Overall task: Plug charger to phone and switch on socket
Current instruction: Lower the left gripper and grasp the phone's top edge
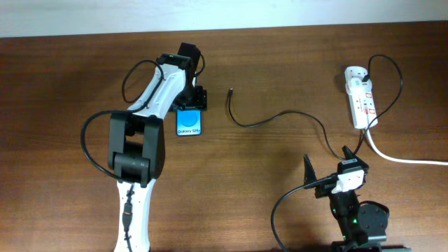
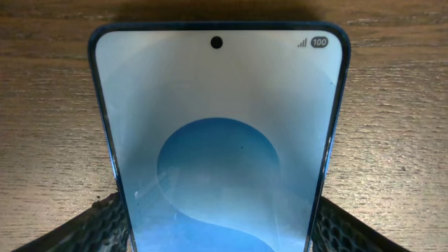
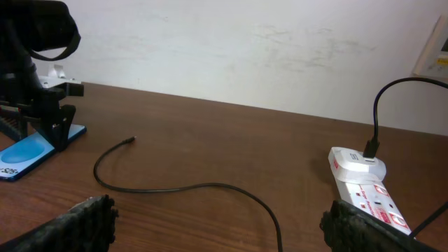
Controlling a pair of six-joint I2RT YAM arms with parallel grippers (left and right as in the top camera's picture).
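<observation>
The phone (image 1: pixel 190 127) lies flat on the table with its blue screen up; it fills the left wrist view (image 2: pixel 220 126). My left gripper (image 1: pixel 190 105) is at the phone's far end, one finger against each long edge, shut on it (image 2: pixel 222 227). The charger (image 1: pixel 280 115) is a thin black cable; its free plug tip (image 1: pixel 230 91) lies on the wood right of the phone, apart from it. The cable runs right to the white socket (image 1: pixel 360 98). My right gripper (image 1: pixel 327 166) is open and empty near the front edge, with the cable (image 3: pixel 182 187) and the socket (image 3: pixel 367 185) ahead of it.
A thick white cord (image 1: pixel 406 159) runs from the socket off the right edge. A white adapter (image 3: pixel 358 159) is plugged into the socket's far end. A pale wall stands behind the table. The left arm (image 1: pixel 136 140) stretches across the left half.
</observation>
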